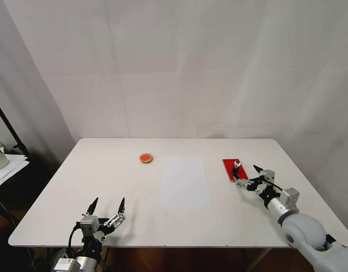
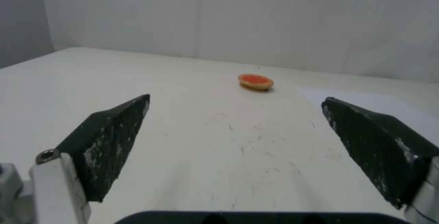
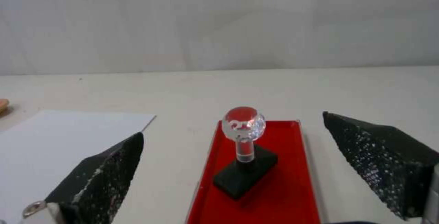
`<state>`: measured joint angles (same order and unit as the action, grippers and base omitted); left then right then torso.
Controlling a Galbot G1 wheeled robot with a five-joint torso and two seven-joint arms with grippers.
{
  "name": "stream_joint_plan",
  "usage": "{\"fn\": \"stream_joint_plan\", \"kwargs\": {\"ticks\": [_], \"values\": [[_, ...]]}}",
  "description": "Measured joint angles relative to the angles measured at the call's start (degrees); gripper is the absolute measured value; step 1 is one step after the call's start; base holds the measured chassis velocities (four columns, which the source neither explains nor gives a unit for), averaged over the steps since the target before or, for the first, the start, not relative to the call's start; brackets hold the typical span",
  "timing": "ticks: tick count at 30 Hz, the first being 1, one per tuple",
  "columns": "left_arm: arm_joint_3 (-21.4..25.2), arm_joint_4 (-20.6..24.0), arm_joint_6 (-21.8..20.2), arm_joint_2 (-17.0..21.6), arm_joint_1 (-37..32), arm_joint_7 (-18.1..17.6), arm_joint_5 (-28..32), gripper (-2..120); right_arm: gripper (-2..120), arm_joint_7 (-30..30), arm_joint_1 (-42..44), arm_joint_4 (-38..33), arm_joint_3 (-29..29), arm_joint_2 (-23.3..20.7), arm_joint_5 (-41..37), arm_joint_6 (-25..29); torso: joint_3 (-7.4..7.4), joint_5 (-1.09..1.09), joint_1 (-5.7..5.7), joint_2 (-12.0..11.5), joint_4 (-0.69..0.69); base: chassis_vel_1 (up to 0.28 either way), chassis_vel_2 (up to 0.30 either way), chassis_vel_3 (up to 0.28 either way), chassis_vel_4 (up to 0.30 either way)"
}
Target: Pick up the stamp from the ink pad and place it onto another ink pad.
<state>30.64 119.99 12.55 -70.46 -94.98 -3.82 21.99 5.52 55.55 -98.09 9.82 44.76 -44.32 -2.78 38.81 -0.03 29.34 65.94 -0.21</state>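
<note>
A white desk (image 1: 106, 181) stands before a plain pale curtain, with a sheet of white paper (image 1: 184, 183) lying flat near its middle. On the right side, the red pad (image 1: 230, 166) lies flat, and the stamp (image 1: 236, 164) stands upright on it, black base down and clear knob up. The right claw (image 1: 245, 172) is moving in low at the near end of that pad with its jaws spread wide; in the right wrist view the two dark fingers (image 3: 98, 179) flank the stamp (image 3: 245, 155) on either side with a clear gap to each, so nothing is gripped yet. The round pad (image 1: 146, 158) rests just left of the paper, well apart from the red pad, and nothing stands on it. The left claw (image 1: 108, 206) hovers at the near left edge of the desk, jaws wide and empty, pointing toward the round pad (image 2: 256, 81) from a good way off. By my reading, the task is at its very start: the approach to the stamp is still under way, and the closing, the lift, the carry across the paper and the setting down on the round pad all remain to be done.
</note>
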Motion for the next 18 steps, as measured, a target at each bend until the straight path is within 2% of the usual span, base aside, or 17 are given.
{"fn": "stream_joint_plan", "kwargs": {"ticks": [5, 10, 14, 15, 18], "values": [[0.0, 0.0, 0.0, 0.0, -0.01, 0.0, 0.0, 100, 99, 1.27, -3.5, 3.57, -2.41, 1.74, -0.29, -0.5, 0.0, 0.0, -0.01, 0.0, 0.0, 0.0, 0.0, 0.0, 0.0], [0.0, 0.0, 0.0, 0.0, -0.01, 0.0, 0.0, 100, 92, 2.05, -4.37, 5.0, -2.92, 2.37, -0.45, -0.56, 0.0, 0.01, -0.01, 0.0, -0.01, 0.0, 0.0, 0.0, 0.0], [0.0, 0.0, 0.0, 0.0, -0.01, 0.0, 0.0, 100, 77, 2.2, -4.74, 5.77, -3.16, 2.52, -0.76, -0.69, 0.0, 0.02, -0.01, 0.0, -0.01, 0.0, 0.0, 0.0, 0.0], [0.0, 0.0, 0.0, 0.0, -0.01, 0.0, 0.0, 100, 77, 2.2, -4.74, 5.77, -3.16, 2.52, -0.76, -0.69, 0.0, 0.02, -0.01, 0.0, -0.01, 0.0, 0.0, 0.0, 0.0], [0.0, 0.0, 0.0, 0.0, -0.01, 0.0, 0.0, 100, 63, 2.2, -4.73, 5.83, -3.18, 2.52, -0.82, -0.75, -0.01, 0.02, -0.01, 0.0, -0.01, 0.0, 0.0, 0.0, 0.0]]}}
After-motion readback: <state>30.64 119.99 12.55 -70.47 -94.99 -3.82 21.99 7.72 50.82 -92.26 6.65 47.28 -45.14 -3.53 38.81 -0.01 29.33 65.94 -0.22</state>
